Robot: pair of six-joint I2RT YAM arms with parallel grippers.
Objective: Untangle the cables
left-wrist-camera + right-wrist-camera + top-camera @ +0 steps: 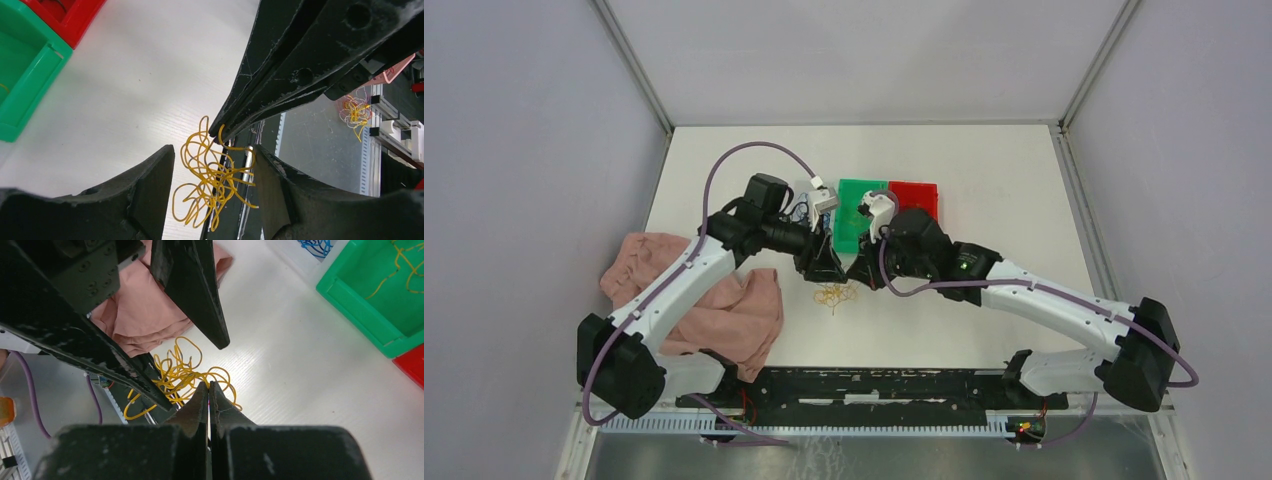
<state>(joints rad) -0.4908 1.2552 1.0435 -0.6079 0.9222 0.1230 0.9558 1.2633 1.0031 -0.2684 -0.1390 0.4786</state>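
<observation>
Many thin yellow cables (pixel 212 176), light and springy: the right gripper (pixel 209 388) pinches one strand, the left gripper (pixel 214 156) stands wide; better take a free outer loop.

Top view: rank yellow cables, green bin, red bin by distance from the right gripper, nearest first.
1. Cables: at the right gripper, on its near-left side.
2. Green bin: just behind the gripper, toward the back.
3. Red bin: back right, beside the green bin.
</observation>
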